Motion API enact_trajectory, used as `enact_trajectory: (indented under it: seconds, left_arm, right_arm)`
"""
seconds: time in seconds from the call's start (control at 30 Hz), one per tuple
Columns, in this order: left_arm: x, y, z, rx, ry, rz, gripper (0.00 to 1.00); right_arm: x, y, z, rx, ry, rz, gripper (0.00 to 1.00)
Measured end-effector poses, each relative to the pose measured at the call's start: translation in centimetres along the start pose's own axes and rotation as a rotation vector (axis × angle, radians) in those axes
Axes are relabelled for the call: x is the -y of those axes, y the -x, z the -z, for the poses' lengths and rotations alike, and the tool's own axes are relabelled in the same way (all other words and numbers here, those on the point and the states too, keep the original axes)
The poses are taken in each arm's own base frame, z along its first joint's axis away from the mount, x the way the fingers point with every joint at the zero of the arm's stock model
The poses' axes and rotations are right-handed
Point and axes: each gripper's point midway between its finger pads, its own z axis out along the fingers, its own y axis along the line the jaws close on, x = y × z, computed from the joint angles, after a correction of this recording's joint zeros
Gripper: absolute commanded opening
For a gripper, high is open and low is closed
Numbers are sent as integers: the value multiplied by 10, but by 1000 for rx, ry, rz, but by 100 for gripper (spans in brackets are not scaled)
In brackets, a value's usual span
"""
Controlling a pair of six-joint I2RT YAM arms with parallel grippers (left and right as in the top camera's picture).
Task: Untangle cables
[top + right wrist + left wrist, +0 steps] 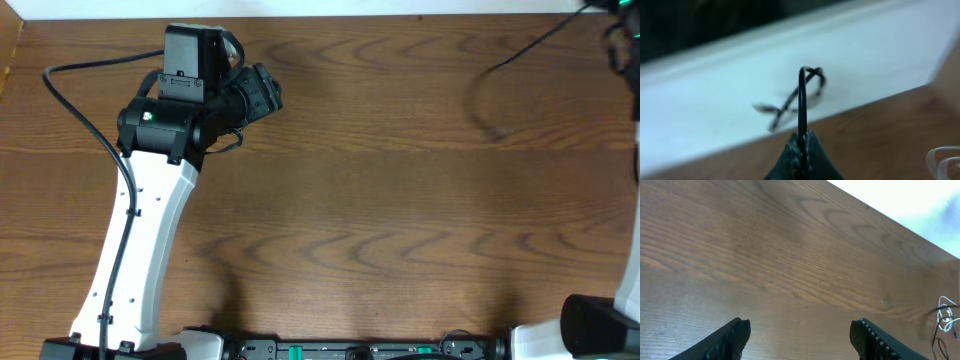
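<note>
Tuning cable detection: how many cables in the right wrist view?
2: a black cable pinched in the shut right gripper, looping upward, and a white cable at the lower right edge. The blurred twist behind may hold more.

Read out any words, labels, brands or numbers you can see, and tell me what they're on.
No text can be read in any view.
Left arm: a green light, no lettering.
Base rail: green marks, too small to read.
Table: bare wood grain, no print.
Black cable: blurred, no marking visible.
</note>
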Motion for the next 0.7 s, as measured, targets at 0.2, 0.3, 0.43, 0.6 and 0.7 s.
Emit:
enact_trajectory:
  seconds: [0.2, 0.3, 0.43, 0.6, 0.7]
  left_arm:
    - [-1, 0, 0, 2, 3, -4, 70]
    - [-1, 0, 0, 2, 4, -3, 70]
    - [-1, 0, 0, 2, 4, -3, 70]
    - [-1, 0, 0, 2, 4, -3, 70]
    - [-1, 0, 0, 2, 4, -3, 70]
  right_arm:
    - [68, 48, -3, 179, -163, -34, 1]
    - [98, 56, -15, 218, -226, -47, 1]
    - [134, 39, -55, 193, -310, -55, 1]
    - [169, -9, -115, 101, -382, -57, 1]
    - [188, -44, -144, 24, -413, -57, 1]
